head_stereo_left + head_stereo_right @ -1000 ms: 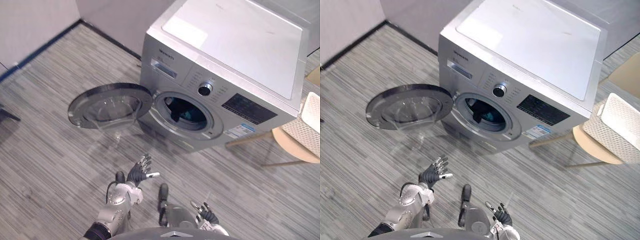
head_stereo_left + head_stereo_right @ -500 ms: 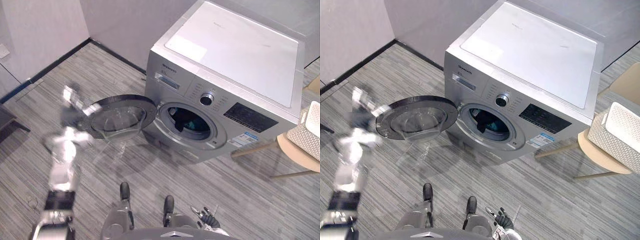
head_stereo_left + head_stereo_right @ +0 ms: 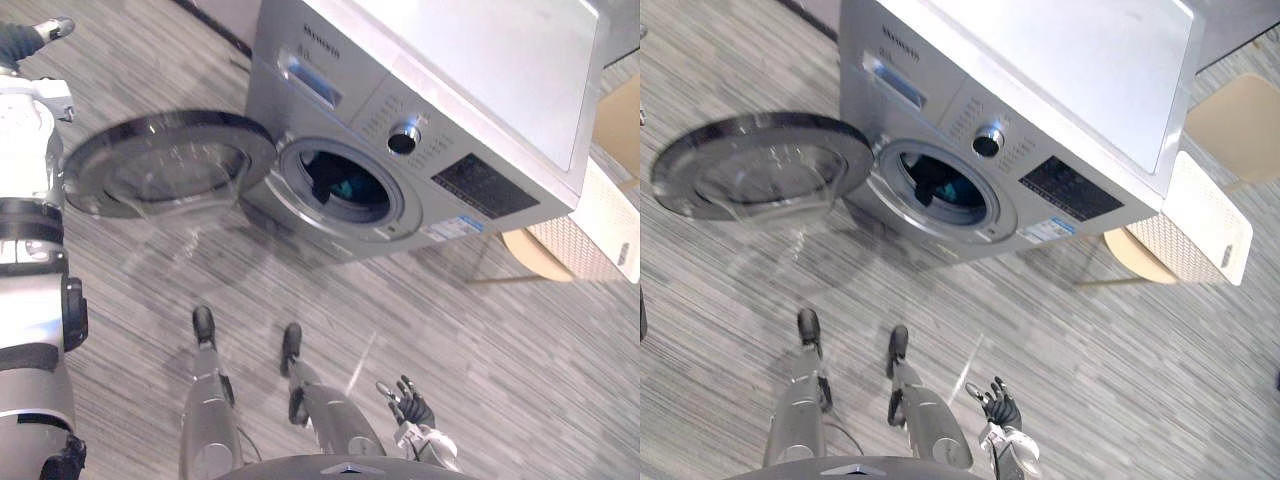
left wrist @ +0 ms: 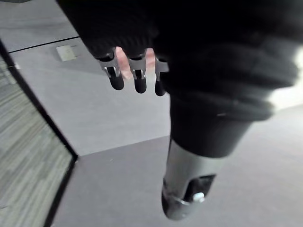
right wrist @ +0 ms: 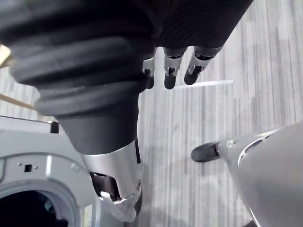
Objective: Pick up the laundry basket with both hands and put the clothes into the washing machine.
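The silver washing machine (image 3: 470,90) stands with its round door (image 3: 160,165) swung wide open to the left. Dark and teal clothes (image 3: 345,187) lie inside the drum. A white perforated laundry basket (image 3: 1195,225) sits on a round wooden stool (image 3: 1130,258) to the machine's right, far from both hands. My left hand (image 3: 18,42) is raised high at the far left, beyond the door, fingers (image 4: 135,78) straight and holding nothing. My right hand (image 3: 1000,408) hangs low over the floor with relaxed fingers (image 5: 169,73), also holding nothing.
Grey striped floor (image 3: 500,340) stretches in front of the machine. A light wall with a dark skirting (image 4: 52,137) lies past the left hand. A beige chair seat (image 3: 1235,125) shows behind the basket.
The camera has shifted closer and turned. My left arm has swung from low in front up and out to the far left. The right hand stays low.
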Controlling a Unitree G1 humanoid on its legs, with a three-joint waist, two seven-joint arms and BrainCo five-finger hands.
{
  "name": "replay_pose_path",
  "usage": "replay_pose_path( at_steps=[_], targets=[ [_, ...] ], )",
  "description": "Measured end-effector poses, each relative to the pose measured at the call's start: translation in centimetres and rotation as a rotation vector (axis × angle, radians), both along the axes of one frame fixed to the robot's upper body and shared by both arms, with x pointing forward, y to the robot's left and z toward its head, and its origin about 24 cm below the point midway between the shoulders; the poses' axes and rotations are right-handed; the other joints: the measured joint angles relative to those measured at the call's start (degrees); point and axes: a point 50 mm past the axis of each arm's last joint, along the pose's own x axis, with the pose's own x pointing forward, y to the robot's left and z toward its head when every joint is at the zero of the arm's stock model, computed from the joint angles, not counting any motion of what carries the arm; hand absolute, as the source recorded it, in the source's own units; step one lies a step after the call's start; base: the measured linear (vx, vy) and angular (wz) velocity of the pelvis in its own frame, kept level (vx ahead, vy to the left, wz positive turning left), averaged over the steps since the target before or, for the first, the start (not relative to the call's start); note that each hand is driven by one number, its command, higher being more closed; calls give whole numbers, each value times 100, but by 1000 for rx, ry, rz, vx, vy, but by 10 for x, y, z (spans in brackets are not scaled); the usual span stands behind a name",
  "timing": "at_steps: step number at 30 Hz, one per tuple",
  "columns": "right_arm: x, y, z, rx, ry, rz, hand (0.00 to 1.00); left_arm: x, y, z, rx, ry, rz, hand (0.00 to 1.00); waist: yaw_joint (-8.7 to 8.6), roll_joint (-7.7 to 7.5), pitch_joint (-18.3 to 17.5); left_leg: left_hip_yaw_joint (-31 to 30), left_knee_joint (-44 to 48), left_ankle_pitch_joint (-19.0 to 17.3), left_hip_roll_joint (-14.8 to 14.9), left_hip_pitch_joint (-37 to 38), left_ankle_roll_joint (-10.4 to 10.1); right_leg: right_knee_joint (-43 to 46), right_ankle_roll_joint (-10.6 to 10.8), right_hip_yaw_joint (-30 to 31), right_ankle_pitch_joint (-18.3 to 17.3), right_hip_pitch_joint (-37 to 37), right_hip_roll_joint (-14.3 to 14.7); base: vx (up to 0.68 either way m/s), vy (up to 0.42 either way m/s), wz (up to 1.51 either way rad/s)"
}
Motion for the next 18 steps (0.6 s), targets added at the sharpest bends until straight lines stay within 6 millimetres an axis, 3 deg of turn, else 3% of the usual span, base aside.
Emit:
replay_pose_path(
  at_steps=[1, 3, 6, 8, 9, 10, 11, 12, 14, 15, 16, 18],
  targets=[
    [1, 1, 2, 7, -11, -8, 0, 3, -2, -5, -17, 19, -6, 0, -16, -15, 32, 4, 0, 5, 40, -57, -8, 0, -3, -28, 16, -48, 35, -61, -49, -5],
    [6, 4, 7, 4, -47, 1, 0, 16, -9, -34, -101, 115, -24, 0, -30, -126, 159, 86, 1, 32, 173, -177, -53, 0, -34, -92, 44, -190, 146, -33, -38, -9],
    [11, 4, 13, -6, -80, 0, 0, 12, -5, -28, -134, 51, -12, 0, -7, -160, 210, 112, 1, 93, 277, -282, -141, -2, -50, -67, 56, -333, 244, -5, 0, -21],
    [11, 4, 13, -11, -84, -1, 0, 12, -1, -43, -191, 58, -9, 0, 68, -164, 212, 211, 1, 98, 332, -228, -154, -3, -55, -23, 7, -329, 288, 8, 46, -17],
    [11, 3, 13, -13, -81, -3, 0, 12, -2, -48, -205, 63, -12, 0, 70, -164, 212, 238, 1, 104, 316, -208, -162, -4, -21, -13, -96, -295, 268, 18, 60, 23],
    [6, 2, 11, -19, -66, -12, 0, 14, -6, -61, -230, 86, -26, 0, 28, -197, 206, 250, 0, 218, 201, -158, -313, -7, -87, 19, -612, -171, 149, 11, 38, 35],
    [5, 0, 11, -26, -59, -10, 0, 15, -12, -75, -247, 105, -47, 0, 79, -174, 209, 274, -4, 225, 168, -113, -373, -16, -329, 13, -697, -143, 131, -1, 35, 27],
    [5, -1, 11, -31, -61, -5, 0, 14, -13, -84, -253, 119, -48, 0, 112, -174, 209, 331, -4, 233, 146, -66, -392, -40, -322, 13, -707, -120, 109, -17, 35, -9],
    [5, -4, 11, -49, -56, 12, 0, 8, -15, -123, -287, 183, -52, 0, 108, -110, 186, 394, -8, 246, 115, 187, -407, -16, -296, 28, -723, 98, 40, 6, 106, -13],
    [1, -6, 8, -52, -34, 3, 0, 6, -28, -150, -321, 233, -81, 0, 96, -62, 163, 400, -6, 244, 12, 326, -403, -5, -246, 6, -731, 246, -50, 30, 139, 10],
    [-1, -6, 6, -51, -21, -4, 0, 5, -38, -163, -324, 261, -106, 0, 101, -24, 145, 401, -5, 240, -37, 397, -397, -2, -180, -12, -754, 319, -101, 34, 161, 26],
    [-5, -8, 0, -43, 16, -32, 0, -8, -88, -224, -301, 433, -247, 0, 82, 113, 70, 375, -5, 217, -273, 655, -366, 236, -24, -58, -881, 524, -379, 34, 156, 32]
  ],
)
